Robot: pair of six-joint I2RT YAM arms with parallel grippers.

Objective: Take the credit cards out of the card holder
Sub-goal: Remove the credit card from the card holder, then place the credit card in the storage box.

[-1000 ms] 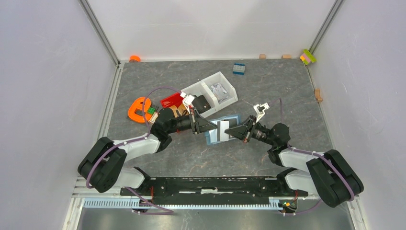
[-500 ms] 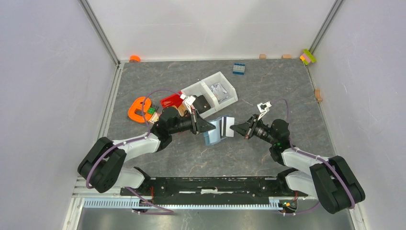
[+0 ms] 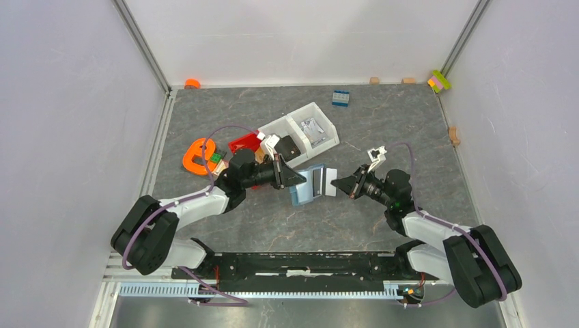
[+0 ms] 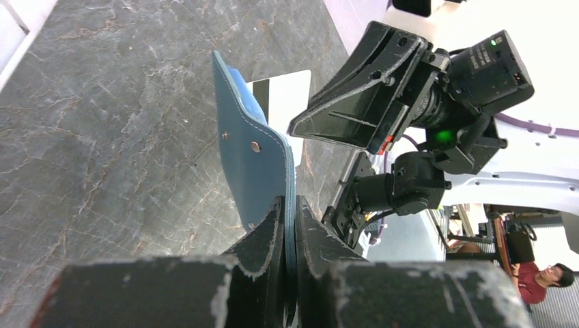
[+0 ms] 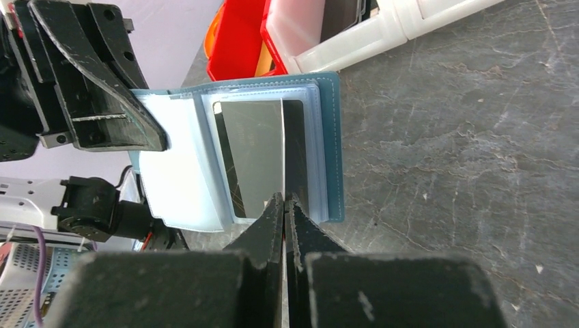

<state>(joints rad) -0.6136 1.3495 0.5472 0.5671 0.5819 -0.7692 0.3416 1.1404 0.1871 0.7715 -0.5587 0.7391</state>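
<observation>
The teal card holder (image 3: 305,189) hangs open just above the table's middle. My left gripper (image 3: 293,180) is shut on its left cover (image 4: 254,154), pinching the edge. Its pale-blue inside (image 5: 176,164) and clear sleeves face my right gripper (image 3: 339,184). That gripper is shut on one of the credit cards (image 3: 329,182), white-grey with a dark stripe (image 5: 251,154), held edge-on. The card (image 4: 285,92) sticks out to the right of the holder. Its far end still overlaps the sleeves, and I cannot tell whether it is fully free.
White bins (image 3: 321,119) and a red bin (image 3: 244,143) stand just behind the left arm, a dark wallet (image 3: 289,146) in one. An orange piece (image 3: 198,156) lies at the left. A blue brick (image 3: 340,97) sits further back, with small blocks along the back wall and right edge.
My right gripper has drawn back to the right with the card, sliding it out of the holder's sleeves. The left gripper has lowered and tilted the holder slightly.
</observation>
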